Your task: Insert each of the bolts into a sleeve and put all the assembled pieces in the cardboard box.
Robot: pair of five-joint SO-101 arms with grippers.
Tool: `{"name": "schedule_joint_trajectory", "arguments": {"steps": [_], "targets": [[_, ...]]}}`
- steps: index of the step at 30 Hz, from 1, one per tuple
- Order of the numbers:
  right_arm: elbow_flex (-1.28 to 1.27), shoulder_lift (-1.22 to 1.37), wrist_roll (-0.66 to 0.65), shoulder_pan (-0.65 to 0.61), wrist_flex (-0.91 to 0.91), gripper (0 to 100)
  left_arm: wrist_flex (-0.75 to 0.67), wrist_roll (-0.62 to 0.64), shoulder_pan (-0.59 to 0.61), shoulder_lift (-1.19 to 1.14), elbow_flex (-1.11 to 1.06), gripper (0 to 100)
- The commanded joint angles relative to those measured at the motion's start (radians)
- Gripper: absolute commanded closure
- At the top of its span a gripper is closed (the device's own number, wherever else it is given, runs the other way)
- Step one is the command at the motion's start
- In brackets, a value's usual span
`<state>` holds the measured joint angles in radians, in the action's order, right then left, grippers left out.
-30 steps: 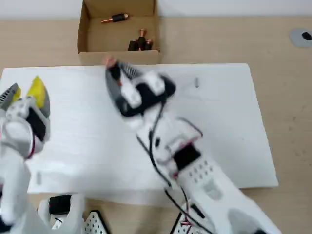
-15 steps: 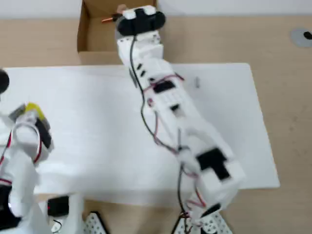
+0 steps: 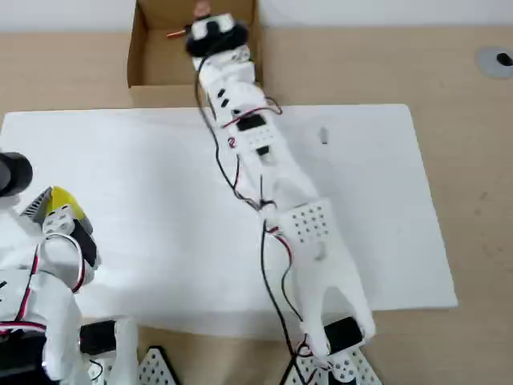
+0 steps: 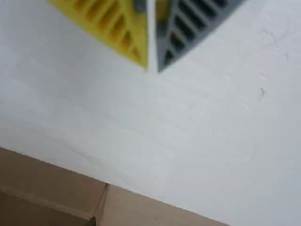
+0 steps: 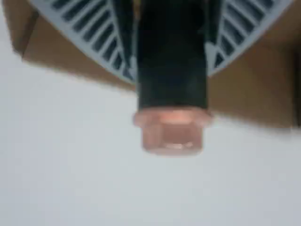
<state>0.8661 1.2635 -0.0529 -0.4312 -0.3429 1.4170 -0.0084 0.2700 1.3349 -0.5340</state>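
Observation:
The cardboard box [image 3: 133, 62] stands past the far edge of the white sheet [image 3: 144, 192]. My right arm stretches over the box. Its gripper [image 3: 203, 11] is shut on an assembled piece: a black sleeve [image 5: 172, 61] with a copper bolt head [image 5: 173, 130] sticking out beyond the fingers. In the right wrist view the right gripper [image 5: 170, 77] clamps the sleeve from both sides. Another piece's copper end [image 3: 176, 34] peeks out inside the box; the arm hides the rest of the box's contents. My left gripper [image 3: 48, 204], yellow and grey, hangs over the sheet's left side, and its fingertips [image 4: 151, 66] meet with nothing between them.
A small grey bit [image 3: 324, 135] lies on the sheet's far right part. A grey disc [image 3: 495, 59] sits on the wooden table [image 3: 377, 64] at the far right. Both arm bases stand along the near edge.
My right arm has swung from the sheet's far edge out over the box, carrying the assembled piece. The left arm has shifted a little, its gripper staying over the sheet's left side.

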Motion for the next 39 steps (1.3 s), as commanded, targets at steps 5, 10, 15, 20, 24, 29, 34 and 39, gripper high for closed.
{"name": "schedule_joint_trajectory", "arguments": {"steps": [5,10,15,20,24,29,34,39], "targets": [[0.506,0.282,-0.132,0.008,0.097,98.5,-0.029,0.002,0.005,0.076,-0.091,99],[0.662,0.361,-0.127,0.008,0.242,93.1,-0.028,0.002,0.005,0.156,-0.158,99],[0.713,0.39,-0.13,0.013,0.301,79.7,-0.021,0.002,0.005,0.246,-0.207,99],[0.773,0.387,-0.13,0.01,0.377,73.3,-0.006,-0.072,0.005,0.325,-0.25,99],[0.805,0.38,-0.132,0.008,0.41,71.9,0.058,-0.112,0.006,0.369,-0.259,99],[0.803,0.277,-0.126,0.015,0.493,73.3,0.101,-0.118,0.011,0.414,-0.262,99],[0.802,0.03,-0.074,0.015,0.842,99.8,0.098,-0.118,0.012,0.438,-0.307,99],[0.802,-0.226,-0.048,0.033,1.324,98.8,0.101,-0.181,0.014,0.475,-0.308,99]]}}
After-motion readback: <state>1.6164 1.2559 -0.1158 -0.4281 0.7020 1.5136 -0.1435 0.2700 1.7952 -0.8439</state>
